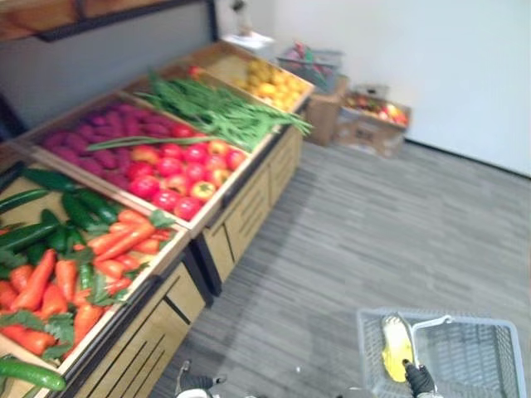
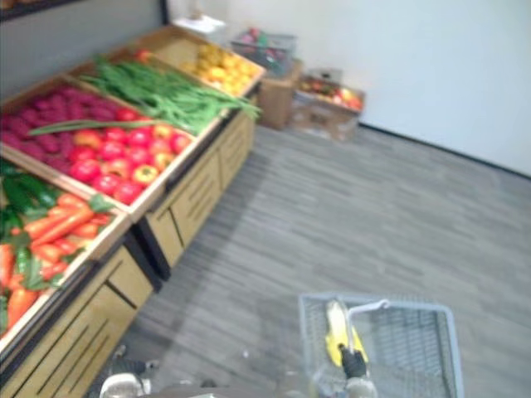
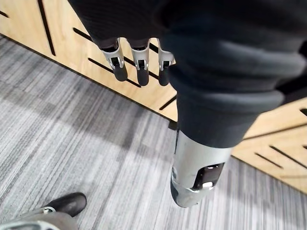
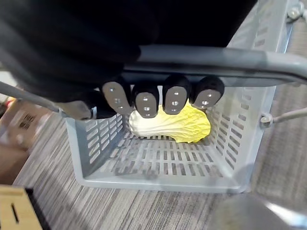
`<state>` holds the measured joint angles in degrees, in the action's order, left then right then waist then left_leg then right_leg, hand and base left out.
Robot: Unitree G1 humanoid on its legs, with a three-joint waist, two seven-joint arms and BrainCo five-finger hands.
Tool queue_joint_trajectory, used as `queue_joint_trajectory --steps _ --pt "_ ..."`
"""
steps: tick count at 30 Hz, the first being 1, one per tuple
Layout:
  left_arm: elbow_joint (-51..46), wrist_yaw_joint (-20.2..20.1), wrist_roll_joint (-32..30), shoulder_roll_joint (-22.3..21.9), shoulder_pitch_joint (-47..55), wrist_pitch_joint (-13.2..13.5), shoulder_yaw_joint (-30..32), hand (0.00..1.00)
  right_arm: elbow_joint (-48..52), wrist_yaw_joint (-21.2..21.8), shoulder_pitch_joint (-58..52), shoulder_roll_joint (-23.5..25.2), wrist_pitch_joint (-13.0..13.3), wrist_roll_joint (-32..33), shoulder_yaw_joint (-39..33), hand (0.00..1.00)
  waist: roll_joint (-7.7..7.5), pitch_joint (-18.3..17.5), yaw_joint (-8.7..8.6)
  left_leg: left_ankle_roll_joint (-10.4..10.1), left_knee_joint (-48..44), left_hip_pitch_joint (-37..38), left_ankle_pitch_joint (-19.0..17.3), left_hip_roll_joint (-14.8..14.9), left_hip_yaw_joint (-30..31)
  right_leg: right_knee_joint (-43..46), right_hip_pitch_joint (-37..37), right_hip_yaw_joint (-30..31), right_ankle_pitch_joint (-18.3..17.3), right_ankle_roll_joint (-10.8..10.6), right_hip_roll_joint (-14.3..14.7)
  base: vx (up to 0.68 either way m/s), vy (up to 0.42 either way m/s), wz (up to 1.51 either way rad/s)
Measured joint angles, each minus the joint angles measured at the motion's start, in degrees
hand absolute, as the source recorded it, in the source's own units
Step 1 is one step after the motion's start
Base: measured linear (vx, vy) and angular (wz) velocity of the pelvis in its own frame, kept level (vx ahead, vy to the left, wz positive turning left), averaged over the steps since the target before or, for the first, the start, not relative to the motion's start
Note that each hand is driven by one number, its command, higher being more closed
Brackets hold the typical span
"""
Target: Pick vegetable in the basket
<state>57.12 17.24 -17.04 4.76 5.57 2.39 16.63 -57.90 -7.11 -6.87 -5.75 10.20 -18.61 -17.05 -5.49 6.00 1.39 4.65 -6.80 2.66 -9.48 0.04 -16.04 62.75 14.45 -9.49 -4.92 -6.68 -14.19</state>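
One napa cabbage (image 4: 177, 125) lying on basket (image 4: 96, 139) floor, right hand (image 4: 146, 100) curled round handle (image 4: 230, 67). Left hand (image 3: 142, 72) fingers loose, empty. Cabbage looks light, leafy, so probably grab firm white base.

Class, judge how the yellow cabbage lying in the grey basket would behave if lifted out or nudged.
The cabbage lies flat on its long side, so it probably slides rather than rolls. Its leafy yellow end looks soft and may bend. The slotted basket floor might snag loose leaves.
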Motion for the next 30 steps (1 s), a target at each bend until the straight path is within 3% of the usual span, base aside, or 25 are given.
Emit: queue_joint_trajectory --steps 1,3,5,7,8,9,10,11,12,14,17,18,19,21,24,30 --pt "0.02 0.02 0.06 -0.03 0.45 -0.09 0.08 0.0 -0.68 -0.02 -0.47 -0.54 -0.34 -0.75 -0.12 1.0 0.06 0.05 0.02 -0.45 0.75 1.49 -0.26 0.06 3.77 -5.77 2.24 -0.86 -2.69 1.72 0.18 0.26 -0.108 1.3" --pt "0.08 0.0 0.59 -0.53 0.89 -0.15 0.77 0.0 -1.5 -0.01 -0.96 -0.68 -0.96 -1.13 -1.19 1.0 0.4 0.15 -0.01 -1.4 0.65 2.09 -0.82 0.62 9.38 -19.69 3.35 0.26 -3.31 1.97 1.31 0.34 -0.213 1.69" --pt "-0.02 -0.01 1.08 -0.89 0.83 -0.11 1.99 0.0 -2.74 -0.03 -1.51 0.29 -2.14 -1.07 -2.81 1.0 0.75 0.11 -0.05 -3.78 0.4 1.6 -1.27 2.21 15.99 -39.35 2.34 5.45 -2.12 1.48 2.81 0.41 -0.362 1.91" --pt "-0.19 0.04 1.16 -1.38 0.64 -0.01 2.5 0.0 -2.83 -0.14 -1.92 0.35 -2.5 -0.64 -2.91 1.0 1.16 0.27 0.13 -5.49 -0.34 1.4 -2.18 3.44 19.18 -45.47 1.86 7.63 -0.58 1.65 2.87 0.35 -0.389 1.2" --pt "-0.29 0.09 1.26 -2.02 0.94 0.11 4.16 0.0 -2.81 -0.08 -1.99 0.4 -2.61 -0.5 -2.83 1.0 1.4 0.42 0.5 -8.23 -1.68 0.7 -3.87 5.14 22.37 -49.4 0.94 10.29 1.67 1.46 2.8 0.31 -0.364 1.02" --pt "-0.48 0.09 1.31 -2.11 1.16 0.11 5.11 0.0 -2.72 -0.05 -2.11 0.63 -2.6 -0.51 -2.74 1.0 1.23 0.24 0.53 -9.33 -2.21 0.29 -4.57 5.72 23.58 -49.82 0.69 10.83 2.02 0.93 2.42 0.42 -0.631 1.28" --pt "-1.05 0.05 2.18 -2.2 1.4 0.14 7.43 0.0 -2.52 0.05 -2.63 1.24 -2.6 -0.48 -2.82 1.0 0.11 -0.15 0.42 -11.46 -2.64 -0.02 -5.9 7.05 24.98 -48.74 0.46 9.37 4.11 -3.89 1.63 0.29 -0.57 1.1" --pt "-0.64 -0.02 3.16 -4.07 0.85 0.17 10.05 0.0 -2.49 -0.13 -2.36 0.95 -2.78 -0.41 -3.39 1.0 2.81 -0.09 0.55 -13.14 -2.85 -0.24 -4.56 10.62 24.02 -45.95 0.54 5.37 1.16 -1.54 3.9 0.35 -0.655 1.02" --pt "-0.7 0.01 3.3 -4.88 0.86 0.27 11.46 0.0 -2.45 -0.03 -2.2 0.27 -2.7 -0.4 -3.41 1.0 3.47 -0.32 0.46 -13.47 -2.4 -0.5 -2.82 11.84 22.83 -44.65 0.76 4.09 0.58 -0.82 4.61 0.25 -0.497 0.72" --pt "0.03 0.06 3.43 -6.38 1.7 0.32 15.98 0.0 -2.39 0.21 -1.39 -0.51 -2.61 -0.38 -3.37 1.0 4.13 -0.2 0.5 -15.2 -0.03 -0.63 4.85 15.04 20.48 -42.26 0.41 0.36 -2.12 2.36 6.49 0.22 -0.475 0.57" --pt "-0.03 -0.02 3.48 -7.3 1.9 0.12 17.89 0.0 -2.74 0.21 -1.53 -1.15 -2.62 -0.37 -5.14 1.0 4.76 0.17 -0.07 -13.53 0.12 -2.71 12.03 16.74 18.27 -43.87 -3.27 -6.08 -3.35 4.54 6.64 0.17 -0.436 0.96" --pt "-0.04 -0.04 3.51 -7.35 1.97 0.11 18.0 0.0 -3.09 0.18 -1.74 -1.63 -2.67 0.21 -5.86 1.0 4.79 0.2 -0.08 -12.57 -0.12 -3.58 13.42 16.82 14.63 -44.9 -4.75 -8.75 -3.75 5.2 6.23 0.09 -0.314 1.15" --pt "-0.03 -0.04 3.5 -7.35 1.99 0.12 17.94 0.0 -3.34 0.18 -1.69 -1.9 -2.68 0.62 -6.23 1.0 4.79 0.2 -0.1 -12.52 -0.24 -3.79 13.45 16.74 12.4 -45.3 -5.23 -9.69 -3.86 5.39 6.03 0.02 -0.229 0.96" --pt "-0.02 0.0 3.45 -6.99 2.72 0.01 16.17 0.0 -3.76 0.22 -1.48 -2.7 -2.66 0.67 -7.21 1.0 4.94 0.25 -0.4 -12.22 -0.14 -3.97 13.31 15.76 0.28 -48.02 -6.96 -13.92 -3.96 5.88 5.59 -0.02 -0.128 0.9" --pt "0.01 0.01 3.23 -6.56 3.33 -0.12 14.05 0.0 -3.87 0.21 -1.44 -3.02 -2.67 0.72 -7.42 1.0 5.17 0.36 -1.55 -11.91 3.51 -3.36 13.24 13.79 -10.18 -51.28 -8.56 -18.19 -3.5 4.54 5.23 -0.03 0.005 0.94" --pt "0.06 -0.03 3.18 -6.04 3.49 -0.37 11.55 0.0 -5.47 0.71 -0.9 -2.88 -2.67 0.84 -7.29 1.0 6.32 0.2 -1.32 -11.54 8.35 -3.34 13.41 11.12 -7.9 -55.44 -10.32 -19.51 -0.39 2.6 5.74 -0.01 0.111 0.38"
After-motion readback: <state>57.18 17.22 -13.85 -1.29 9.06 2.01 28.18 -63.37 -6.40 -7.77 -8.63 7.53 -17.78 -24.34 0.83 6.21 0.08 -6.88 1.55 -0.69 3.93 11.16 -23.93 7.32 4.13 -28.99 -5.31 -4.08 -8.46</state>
